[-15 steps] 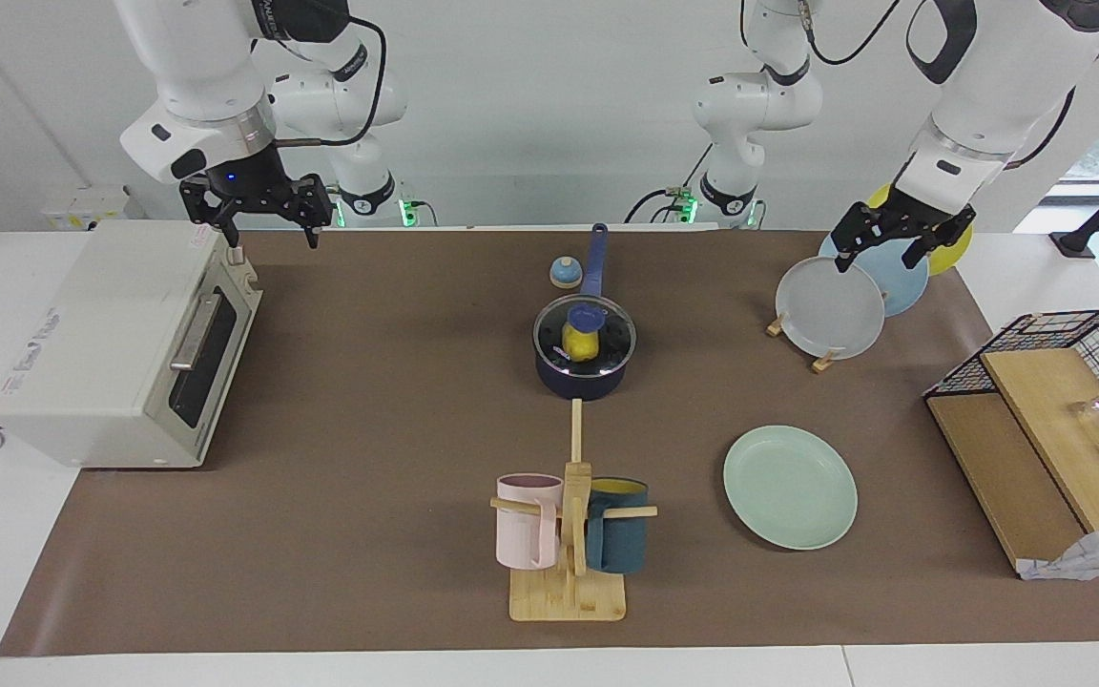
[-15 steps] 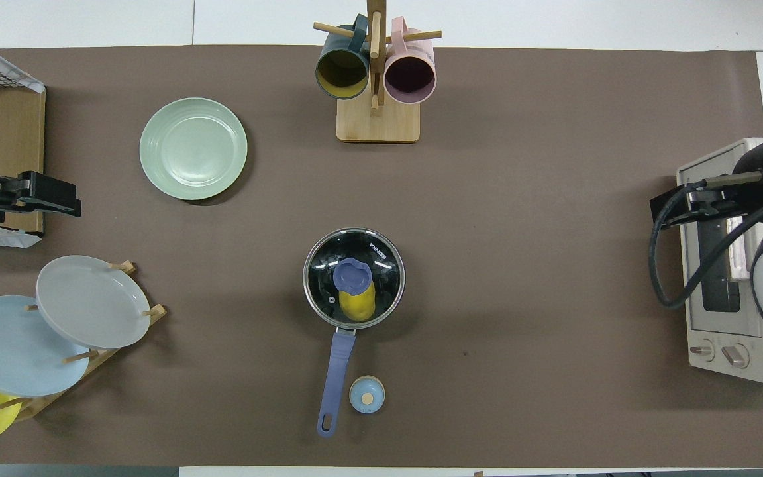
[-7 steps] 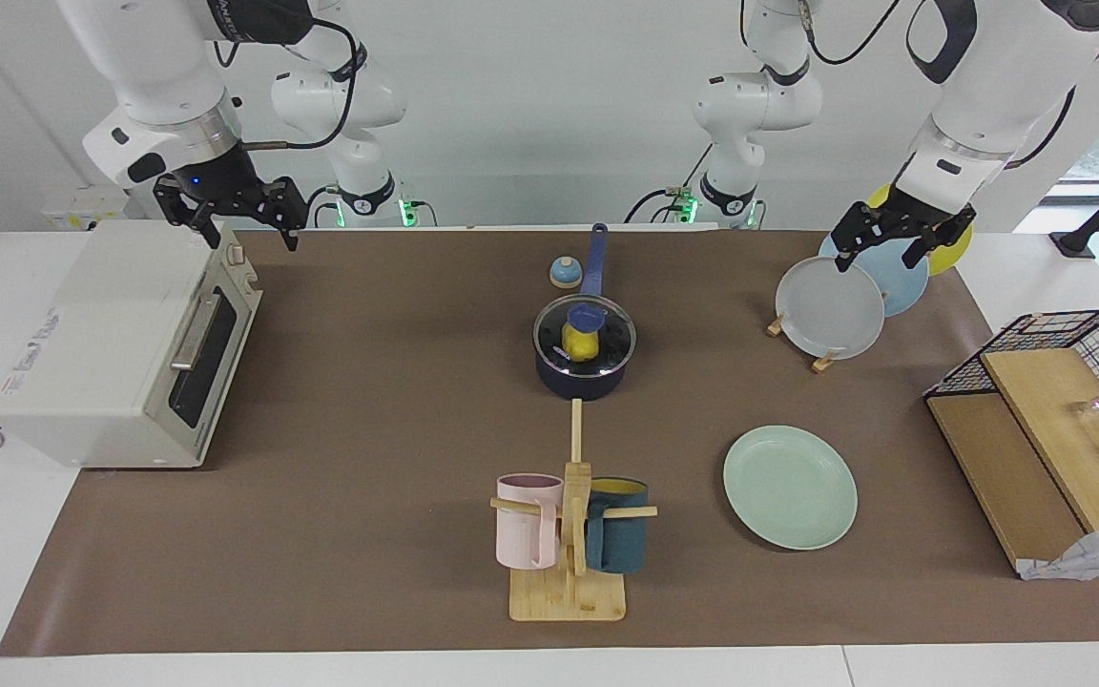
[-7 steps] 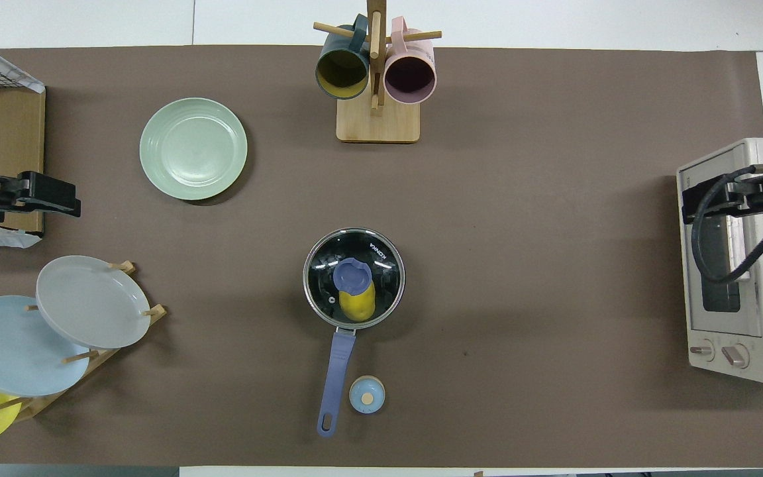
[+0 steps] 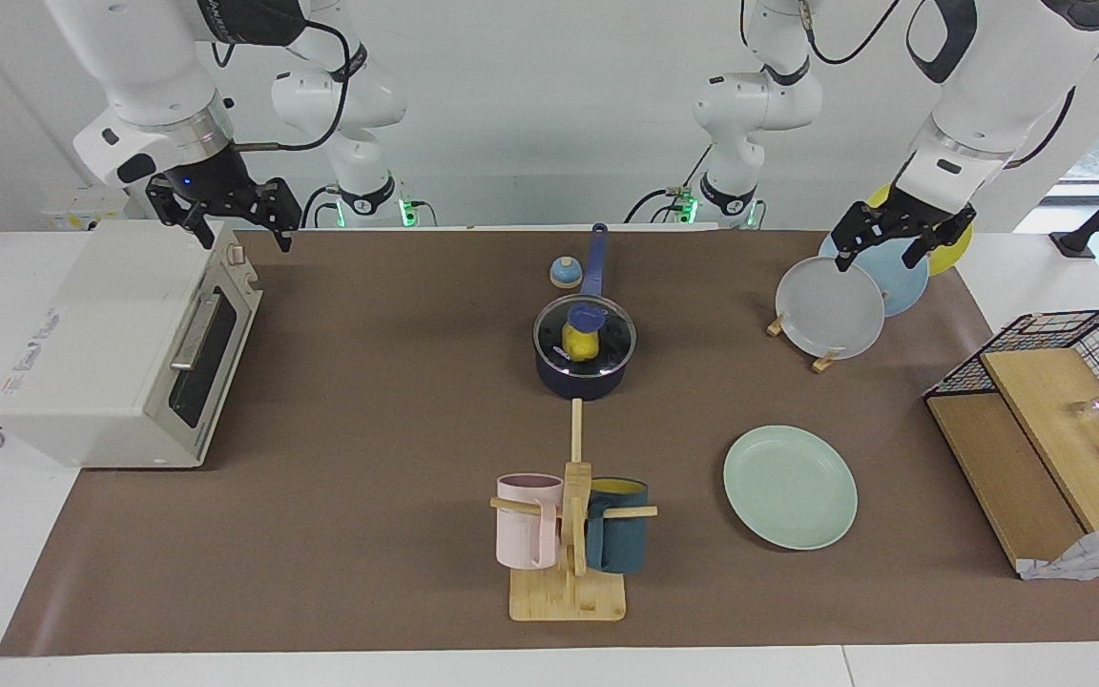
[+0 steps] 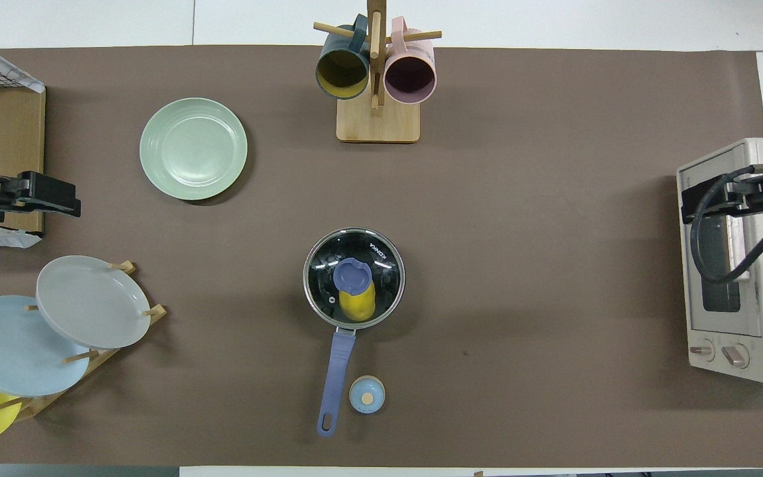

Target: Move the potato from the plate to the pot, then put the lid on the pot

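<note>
The dark blue pot (image 5: 580, 380) (image 6: 312, 301) stands mid-table, its long handle (image 6: 335, 381) pointing toward the robots. The glass lid (image 5: 612, 332) (image 6: 381, 260) with its blue knob sits on the pot. Through the glass the yellow potato (image 5: 580, 346) (image 6: 358, 305) shows inside. The mint-green plate (image 5: 790, 487) (image 6: 193, 148) lies bare, farther from the robots toward the left arm's end. My right gripper (image 5: 237, 239) (image 6: 712, 202) hangs open over the toaster oven. Near the plate rack, my left gripper (image 5: 876, 260) (image 6: 57, 201) waits open, holding nothing.
A white toaster oven (image 5: 111, 343) sits at the right arm's end. A rack of upright plates (image 5: 831, 310) and a wire basket with wooden boards (image 5: 1046, 410) stand at the left arm's end. A mug tree (image 5: 569, 534) stands farther out; a small bell (image 5: 565, 273) sits beside the pot handle.
My right gripper has shifted slightly, still over the toaster oven. The left arm, pot, lid and potato have not moved.
</note>
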You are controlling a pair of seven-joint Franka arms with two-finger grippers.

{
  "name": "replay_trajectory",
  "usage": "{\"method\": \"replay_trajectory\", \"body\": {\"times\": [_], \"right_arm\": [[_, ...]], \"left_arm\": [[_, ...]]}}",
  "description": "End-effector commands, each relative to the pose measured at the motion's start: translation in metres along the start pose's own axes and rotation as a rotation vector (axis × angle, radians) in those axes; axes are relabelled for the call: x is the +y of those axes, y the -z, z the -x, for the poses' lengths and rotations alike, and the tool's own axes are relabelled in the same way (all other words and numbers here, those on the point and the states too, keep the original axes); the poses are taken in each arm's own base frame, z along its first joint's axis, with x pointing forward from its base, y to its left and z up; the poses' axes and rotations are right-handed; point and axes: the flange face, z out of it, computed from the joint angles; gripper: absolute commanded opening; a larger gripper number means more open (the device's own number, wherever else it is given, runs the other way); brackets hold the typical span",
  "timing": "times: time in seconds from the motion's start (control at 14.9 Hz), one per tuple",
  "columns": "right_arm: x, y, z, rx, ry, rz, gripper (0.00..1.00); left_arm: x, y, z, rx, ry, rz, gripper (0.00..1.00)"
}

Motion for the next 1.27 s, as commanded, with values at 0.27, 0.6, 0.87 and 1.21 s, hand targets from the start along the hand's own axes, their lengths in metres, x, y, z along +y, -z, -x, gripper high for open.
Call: {"method": "replay_trajectory", "body": {"times": [0.27,0.6,0.87,1.21], "right_arm": [[0.0049,-0.0015,0.0004,0.012,0.014,-0.016,1.00],[0.0080,-0.0016,0.0007,0.011,0.009,-0.018,1.00],[0.0088,-0.0024,0.0006,0.010,0.005,-0.018,1.00],[0.0094,-0.0037,0.0010,0.006,0.002,-0.019,1.00]], "left_arm": [[-0.0038,0.0052,0.0068,-0.001,-0.004,-0.019,1.00],[-0.0038,0.0052,0.0068,-0.001,-0.004,-0.019,1.00],[-0.0038,0.0052,0.0068,-0.001,-0.004,-0.019,1.00],[-0.0038,0.0052,0.0068,-0.001,-0.004,-0.019,1.00]]}}
